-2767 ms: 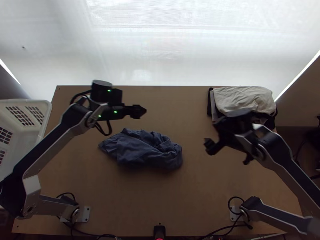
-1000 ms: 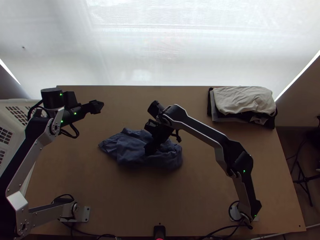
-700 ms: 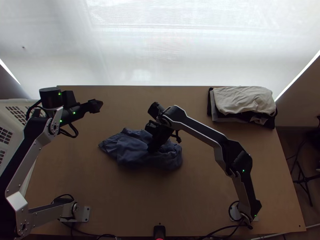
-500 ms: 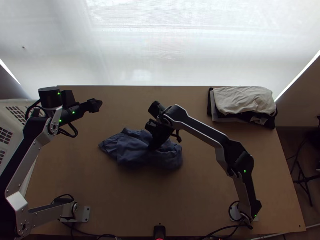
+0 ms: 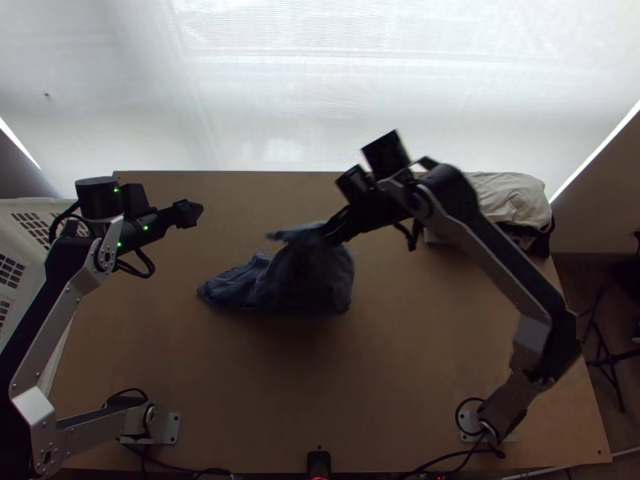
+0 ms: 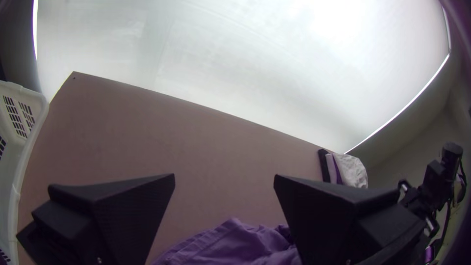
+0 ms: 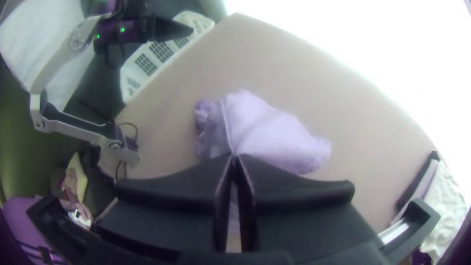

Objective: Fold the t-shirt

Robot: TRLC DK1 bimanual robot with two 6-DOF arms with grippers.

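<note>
The blue t-shirt (image 5: 300, 276) is bunched in the middle of the table, its right part lifted and its left end lying on the wood. My right gripper (image 5: 332, 234) is at the shirt's raised upper edge. In the right wrist view the fingers of my right gripper (image 7: 234, 159) are shut on the t-shirt (image 7: 270, 132), which hangs from their tips. Above the table's upper left part is my left gripper (image 5: 192, 214), away from the cloth. Seen in the left wrist view, my left gripper (image 6: 224, 181) is open with nothing between its fingers, near the t-shirt (image 6: 240, 245).
A stack of folded clothes (image 5: 512, 200), white on top, lies at the table's upper right, partly behind the right arm. A white plastic basket (image 5: 92, 216) stands by the left edge. Bare wood (image 5: 320, 384) stretches between the arms' bases.
My right gripper came over from the right to the shirt, then moved up and right, raising the cloth with it. The left arm had swung to the left and now barely moves.
</note>
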